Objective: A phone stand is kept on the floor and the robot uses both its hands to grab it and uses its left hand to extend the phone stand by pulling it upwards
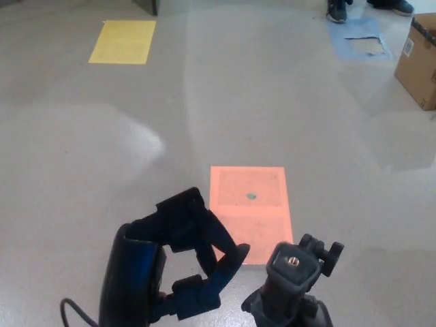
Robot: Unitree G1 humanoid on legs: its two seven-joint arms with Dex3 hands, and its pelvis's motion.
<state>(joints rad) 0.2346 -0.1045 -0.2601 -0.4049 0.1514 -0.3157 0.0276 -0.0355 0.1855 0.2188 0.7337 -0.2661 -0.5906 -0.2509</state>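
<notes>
- the left hand (180, 262) sits low at the bottom left, fingers spread and curled around nothing, so it is open and holds no part of the stand.
- the phone stand (293, 272) is just to the right of that hand, near it but apart; only its top mount with a brass screw and side knob shows.
- its long axis seems to run straight up toward the camera, so the pole below is hidden.
- the right hand is at the very bottom edge, just below the mount, and seems to hold the stand.
- judging from this, the left hand needs to move right to close on the stand.
- the floor (225, 102) is smooth grey, with a yellow square (123, 41) far left, an orange square (249, 211) behind the stand, a blue patch (361, 41) and a cardboard box (419, 61) far right.
</notes>
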